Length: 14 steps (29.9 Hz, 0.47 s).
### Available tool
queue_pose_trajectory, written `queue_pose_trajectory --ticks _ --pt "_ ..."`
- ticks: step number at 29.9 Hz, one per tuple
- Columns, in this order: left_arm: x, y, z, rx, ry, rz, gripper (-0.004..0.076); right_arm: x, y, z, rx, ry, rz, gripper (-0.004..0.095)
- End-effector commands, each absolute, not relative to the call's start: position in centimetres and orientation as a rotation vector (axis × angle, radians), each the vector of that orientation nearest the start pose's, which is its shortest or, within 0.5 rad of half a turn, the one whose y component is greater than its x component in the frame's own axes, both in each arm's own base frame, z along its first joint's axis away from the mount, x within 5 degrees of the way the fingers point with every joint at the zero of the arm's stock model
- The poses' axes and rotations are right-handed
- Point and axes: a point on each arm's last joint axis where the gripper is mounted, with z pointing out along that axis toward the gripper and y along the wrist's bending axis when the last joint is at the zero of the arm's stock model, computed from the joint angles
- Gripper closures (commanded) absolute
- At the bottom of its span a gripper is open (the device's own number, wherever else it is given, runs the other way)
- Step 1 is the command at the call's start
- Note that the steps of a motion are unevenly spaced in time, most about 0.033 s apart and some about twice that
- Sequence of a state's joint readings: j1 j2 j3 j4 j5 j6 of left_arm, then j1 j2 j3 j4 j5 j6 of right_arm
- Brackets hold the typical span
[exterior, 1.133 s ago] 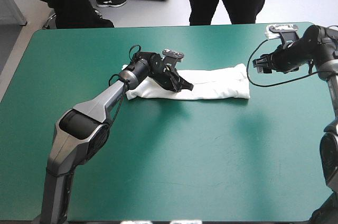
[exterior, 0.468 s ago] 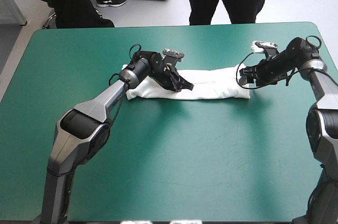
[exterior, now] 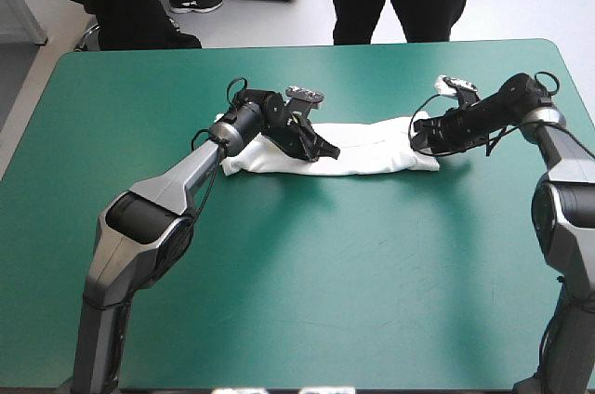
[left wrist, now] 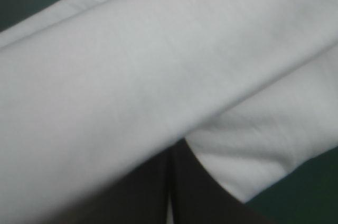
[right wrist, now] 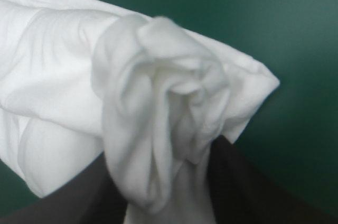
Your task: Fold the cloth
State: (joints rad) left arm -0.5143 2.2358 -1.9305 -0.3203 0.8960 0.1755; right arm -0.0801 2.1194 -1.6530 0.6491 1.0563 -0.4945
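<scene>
White shirt (exterior: 372,148) lies as a long folded strip across the far middle of the teal-green desk (exterior: 307,273). My left claw (exterior: 325,149) stays clamped on its left half. My right claw (exterior: 416,137), earlier clear of it, has come in and is now closing on the bunched right end.

L arm (exterior: 177,185) is extended fwd, elbow bent, wrist angled down. L gripper (exterior: 321,147) is held low, black fingers all but closed, a thin sliver of T-shirt (exterior: 372,151) pinched betw. them, tips covered by cloth. R arm (exterior: 558,143) is bent inward. R gripper (exterior: 418,137) is closing on a bunched wad of T-shirt, gathered betw. its fingers.
</scene>
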Motion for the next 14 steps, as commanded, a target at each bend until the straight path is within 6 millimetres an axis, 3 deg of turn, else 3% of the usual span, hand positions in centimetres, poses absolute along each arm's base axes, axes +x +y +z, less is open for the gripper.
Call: queue_pose_trajectory --ticks 1,4,9,14 --pt "41.9 -25.8 24.1 0.713 2.541 -0.527 0.0741 43.7 1.7 19.8 -0.215 2.779 0.806 0.0698" --pt "41.9 -25.7 24.1 0.71 2.542 -0.526 0.0741 43.8 1.7 19.9 -0.212 2.775 0.809 0.0927" --pt "42.0 -25.6 24.1 0.705 2.54 -0.525 0.0741 43.8 2.0 20.3 -0.194 2.753 0.857 0.0925" --pt "42.1 -25.5 24.1 0.703 2.537 -0.523 0.0741 43.8 2.3 22.8 -0.217 2.693 0.889 0.0925"
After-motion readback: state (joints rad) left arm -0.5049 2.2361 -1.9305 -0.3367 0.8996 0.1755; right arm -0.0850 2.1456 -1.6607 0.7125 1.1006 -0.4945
